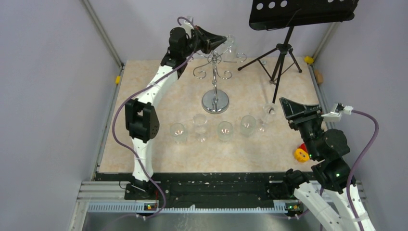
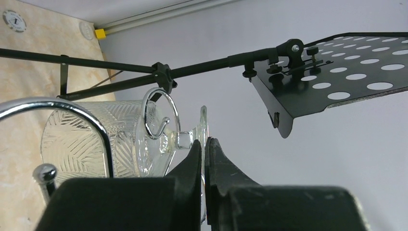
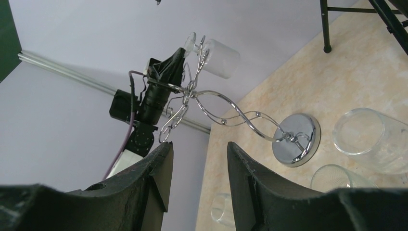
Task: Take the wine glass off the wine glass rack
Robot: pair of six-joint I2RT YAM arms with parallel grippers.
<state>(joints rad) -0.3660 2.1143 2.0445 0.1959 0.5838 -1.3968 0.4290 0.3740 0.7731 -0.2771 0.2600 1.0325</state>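
The chrome wine glass rack (image 1: 215, 102) stands at the back middle of the table, with curled arms on top (image 1: 214, 61). A patterned wine glass (image 2: 96, 139) hangs upside down from one curled arm (image 2: 161, 113); it also shows in the top view (image 1: 231, 48) and the right wrist view (image 3: 219, 57). My left gripper (image 2: 206, 144) is shut on the thin edge of the glass's foot (image 2: 204, 122), high at the rack top (image 1: 219, 41). My right gripper (image 3: 198, 149) is open and empty, high at the right (image 1: 288, 103), facing the rack (image 3: 250, 120).
Several glasses stand in a row in front of the rack (image 1: 224, 130), one more (image 1: 268, 111) near my right gripper. A black tripod music stand (image 1: 281, 53) stands at the back right, its tray (image 2: 337, 72) higher up and to the right of the hanging glass. A yellow-red object (image 1: 301, 154) lies at the right edge.
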